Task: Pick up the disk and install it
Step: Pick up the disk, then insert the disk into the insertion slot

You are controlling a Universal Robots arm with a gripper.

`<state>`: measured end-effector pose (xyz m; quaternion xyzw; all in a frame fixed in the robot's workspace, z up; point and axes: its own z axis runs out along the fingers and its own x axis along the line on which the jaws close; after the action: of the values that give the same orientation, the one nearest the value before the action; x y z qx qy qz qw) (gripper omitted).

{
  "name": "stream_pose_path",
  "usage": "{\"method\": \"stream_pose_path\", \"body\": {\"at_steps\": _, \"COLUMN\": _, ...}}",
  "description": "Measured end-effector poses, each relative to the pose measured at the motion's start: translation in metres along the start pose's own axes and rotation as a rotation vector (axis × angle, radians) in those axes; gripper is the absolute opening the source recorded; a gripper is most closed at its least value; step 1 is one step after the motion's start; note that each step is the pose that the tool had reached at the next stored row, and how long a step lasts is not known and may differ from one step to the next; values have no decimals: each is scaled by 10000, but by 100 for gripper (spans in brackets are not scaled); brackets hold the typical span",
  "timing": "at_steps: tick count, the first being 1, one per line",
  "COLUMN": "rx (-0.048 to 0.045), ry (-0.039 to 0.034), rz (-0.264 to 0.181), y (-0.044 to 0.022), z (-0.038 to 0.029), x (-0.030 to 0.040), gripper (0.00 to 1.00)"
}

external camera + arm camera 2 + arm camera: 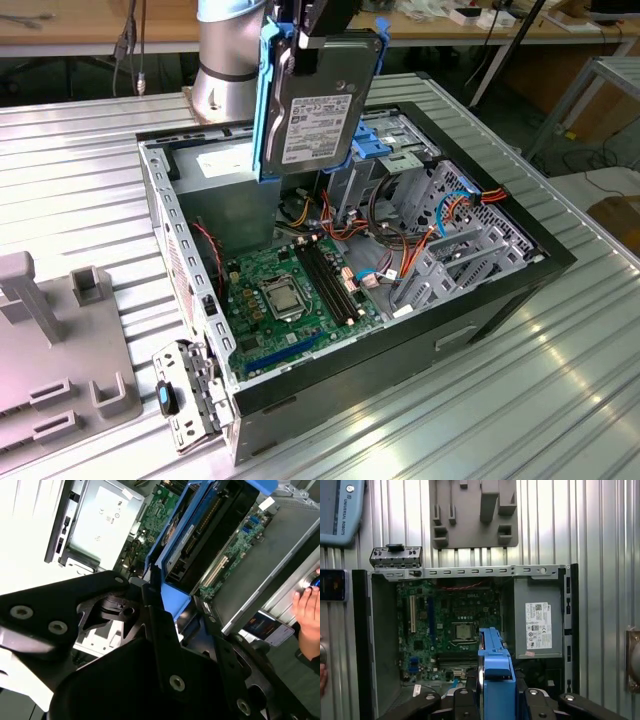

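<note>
Exterior view: gripper (pixel 303 42) clamped round disk (pixel 325 110), held upright over far end of open PC case (pixel 500 310).

Case (pixel 480 325): open below me, on ribbed table (pixel 450 420)
Motherboard (pixel 262 325): on its floor
Power supply (pixel 525 592): in its corner
Grey fixture (pixel 60 380): beside case

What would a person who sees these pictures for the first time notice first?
The disk in its bright blue bracket, held nearly upright by the tool above the open computer case in the exterior view. Next comes the green motherboard lying bare on the case floor, and the grey power supply box beside it in the first wrist view.
</note>
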<state>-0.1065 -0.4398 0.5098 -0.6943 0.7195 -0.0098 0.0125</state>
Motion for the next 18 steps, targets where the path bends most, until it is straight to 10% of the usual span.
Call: {"method": "stream_pose_path", "body": {"at_steps": 18, "rx": 0, "ry": 5, "rz": 6, "y": -10, "z": 3, "x": 18, "gripper": 37}}
